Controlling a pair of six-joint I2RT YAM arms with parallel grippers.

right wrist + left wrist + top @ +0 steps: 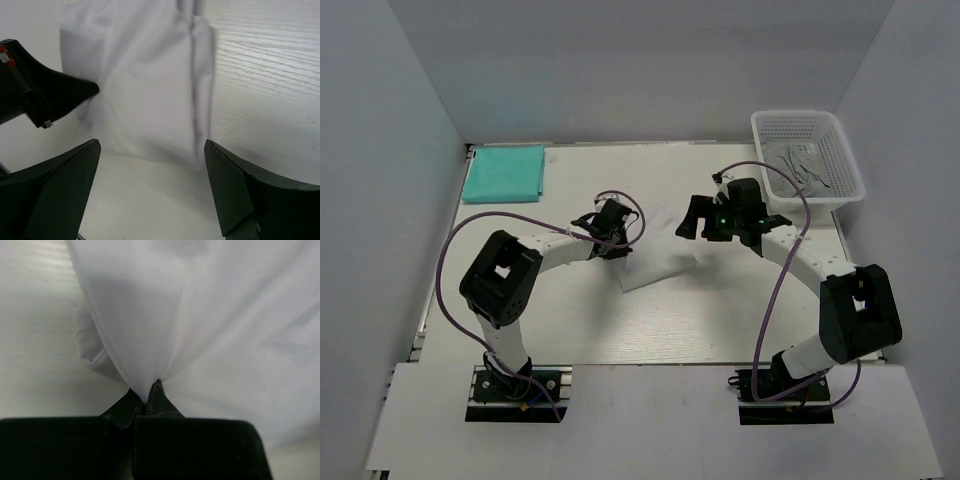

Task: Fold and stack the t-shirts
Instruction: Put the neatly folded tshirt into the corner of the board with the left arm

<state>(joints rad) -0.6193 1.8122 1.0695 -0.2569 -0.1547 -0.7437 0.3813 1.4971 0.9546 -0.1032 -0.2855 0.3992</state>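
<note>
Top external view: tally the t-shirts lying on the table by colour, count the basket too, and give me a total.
white t-shirt: 1
teal t-shirt: 1
white mesh basket: 1
Total: 3

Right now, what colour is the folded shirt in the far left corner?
Teal t-shirt; the top external view shows it best.
</note>
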